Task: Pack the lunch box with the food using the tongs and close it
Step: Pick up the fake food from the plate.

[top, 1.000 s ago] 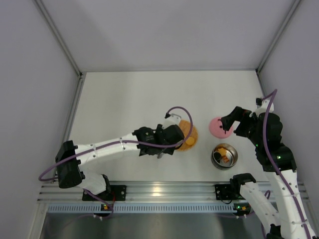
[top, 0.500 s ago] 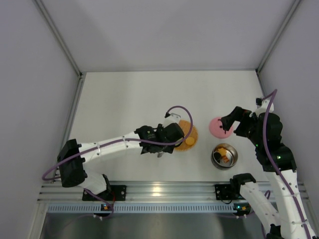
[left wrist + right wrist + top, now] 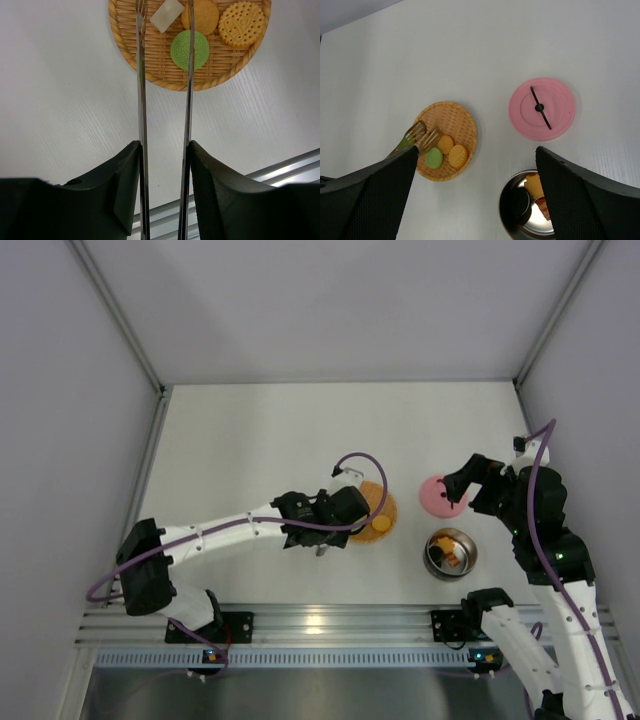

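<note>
The biscuits carry an embossed pattern, too fine to read as letters. The left gripper point(image 3: 164, 150) is closed narrow on the tongs point(image 3: 141, 100), with a finger pressed against each arm. The tong arms reach over the woven mat point(image 3: 155, 60). The right arm crosses the green biscuit point(image 3: 200, 52), which lies on the mat beside two yellow biscuits point(image 3: 241, 23). The right gripper point(image 3: 476, 150) stands wide open and holds nothing, well right of the mat. The steel lunch box point(image 3: 430, 558), with food in it, sits right of the mat. Its pink lid point(image 3: 432, 498) is off, lying flat on the table point(image 3: 250, 440).
</note>
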